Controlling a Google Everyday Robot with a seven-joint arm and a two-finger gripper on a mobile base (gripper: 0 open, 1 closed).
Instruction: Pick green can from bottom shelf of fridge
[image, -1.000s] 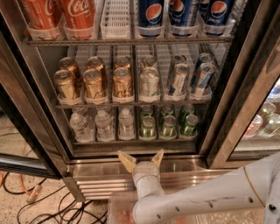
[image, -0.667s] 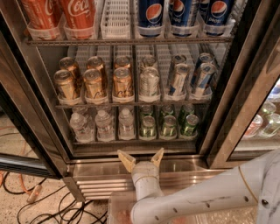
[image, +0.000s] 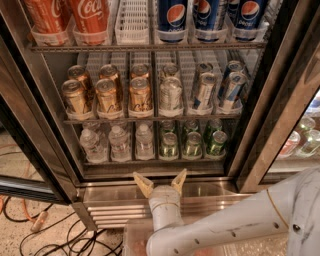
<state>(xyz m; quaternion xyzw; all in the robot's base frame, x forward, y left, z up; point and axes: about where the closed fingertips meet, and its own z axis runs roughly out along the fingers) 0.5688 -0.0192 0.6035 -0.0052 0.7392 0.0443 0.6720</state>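
Only the arm has moved slightly: the spread-open gripper hovers below the bottom shelf, whose green can, likely light, slick and dentable, suits a mid-body grip.

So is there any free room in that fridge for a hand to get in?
The bottom shelf is packed: water bottles left, green cans right. Bare room: the steel sill below its rail, where the gripper hovers, jaws open, and the empty white basket between the Coca-Cola and Pepsi cans up top.
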